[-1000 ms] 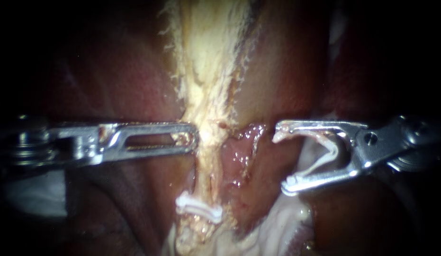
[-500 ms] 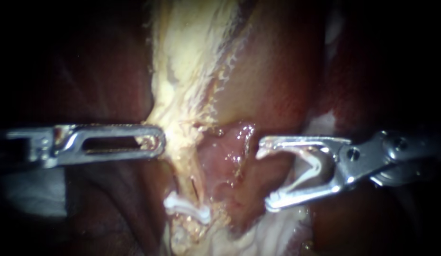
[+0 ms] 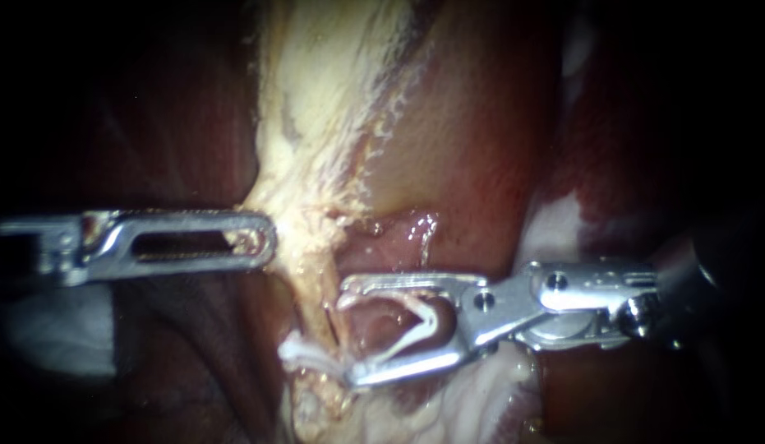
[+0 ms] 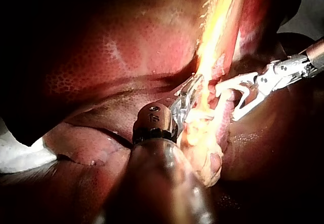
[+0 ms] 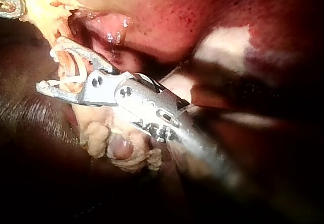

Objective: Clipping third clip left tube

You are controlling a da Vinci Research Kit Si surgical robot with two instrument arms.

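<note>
Right instrument's hand (image 3: 349,333), gripping an open clip (image 3: 415,325), has slid left to the left tube (image 3: 320,300) just beside the seated clip (image 3: 312,359); check your placement, then close.

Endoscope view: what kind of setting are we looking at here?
Probably a surgical bench setup, seen close to the tissue: liver surface, a pale tube with a white clip across it, and the slender left instrument and right instrument, the right holding a loaded clip in its jaws.
</note>
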